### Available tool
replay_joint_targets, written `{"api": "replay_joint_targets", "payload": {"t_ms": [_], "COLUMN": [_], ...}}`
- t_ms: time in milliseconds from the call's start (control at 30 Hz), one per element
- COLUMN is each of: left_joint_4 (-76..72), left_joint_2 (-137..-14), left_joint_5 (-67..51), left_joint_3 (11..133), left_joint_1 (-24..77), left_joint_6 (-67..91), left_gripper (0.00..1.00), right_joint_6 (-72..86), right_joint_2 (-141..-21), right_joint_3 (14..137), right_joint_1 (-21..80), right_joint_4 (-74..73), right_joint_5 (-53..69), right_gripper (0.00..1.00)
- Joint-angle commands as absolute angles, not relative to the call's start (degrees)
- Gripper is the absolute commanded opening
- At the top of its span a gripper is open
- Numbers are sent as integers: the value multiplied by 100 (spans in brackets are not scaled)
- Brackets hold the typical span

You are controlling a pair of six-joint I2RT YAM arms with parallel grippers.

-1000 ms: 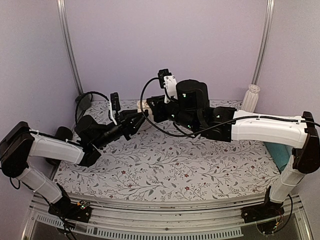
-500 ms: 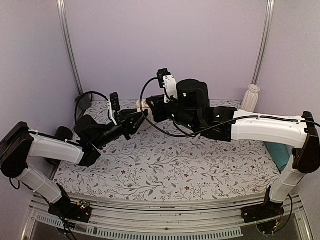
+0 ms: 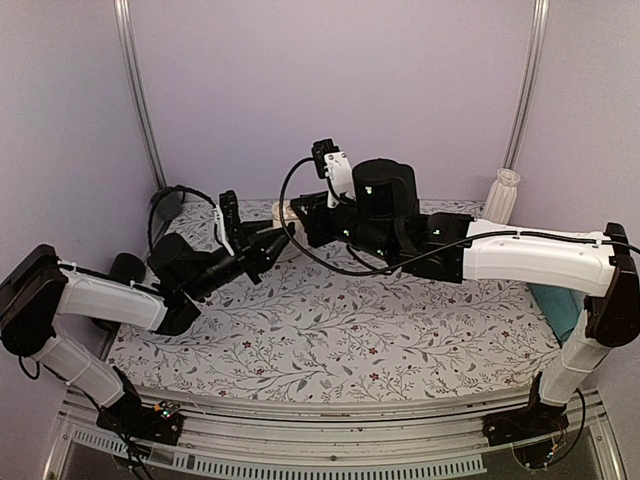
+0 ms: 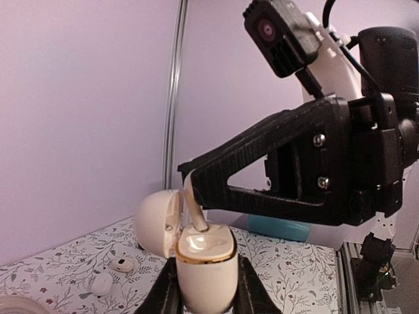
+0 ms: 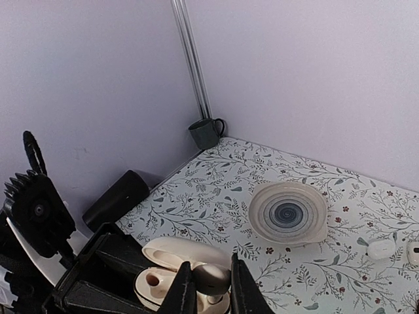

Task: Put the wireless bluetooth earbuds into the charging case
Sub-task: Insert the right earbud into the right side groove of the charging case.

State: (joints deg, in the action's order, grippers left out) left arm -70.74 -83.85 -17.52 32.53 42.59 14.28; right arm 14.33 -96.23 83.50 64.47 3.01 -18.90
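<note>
Clamping the charging case (image 4: 204, 268) upright above the table (image 5: 216, 196) in the left gripper (image 4: 206, 291), lid (image 4: 157, 219) tipped back, seemingly to steady its wells beneath the right gripper (image 5: 209, 288), pinched tight on one earbud (image 5: 211, 278) at the case's mouth.

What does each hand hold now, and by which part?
The left hand grips the charging case by its lower body's sides; the right hand pinches one earbud by its top end.
</note>
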Motion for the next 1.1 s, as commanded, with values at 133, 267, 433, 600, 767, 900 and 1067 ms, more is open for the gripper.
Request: {"api": "replay_joint_targets", "payload": {"t_ms": [133,267,433,600,767,900,1067], "left_joint_4": [-7916,-7984,-8012,-8038,-8035,-8006,-8014], "left_joint_2": [-8219,-8244,-8257,-8263,-8249,-8248,-8241], "left_joint_5": [-1473,-1453,-1408,-1313,-1245,-1239,-1200], "left_joint_3": [3174,3165,3186,3165,3145,3151,3146], "left_joint_1": [4294,4288,4285,4295,4288,4284,4286], "left_joint_6": [1043,998,976,942,866,835,831], "left_gripper": [0,0,0,0,0,0,0], "right_joint_6": [1444,1450,1441,1435,1409,1389,1362], "right_joint_2": [-9614,-9624,-9633,-9641,-9650,-9674,-9685], "right_joint_3": [8288,8281,8271,8271,8287,8310,8317], "right_joint_1": [6532,6530,6537,6536,6531,6536,6540], "right_joint_4": [-114,-126,-159,-200,-233,-245,-268], "right_joint_5": [-1461,-1410,-1360,-1330,-1346,-1306,-1288], "right_gripper": [14,14,14,15,15,16,18]}}
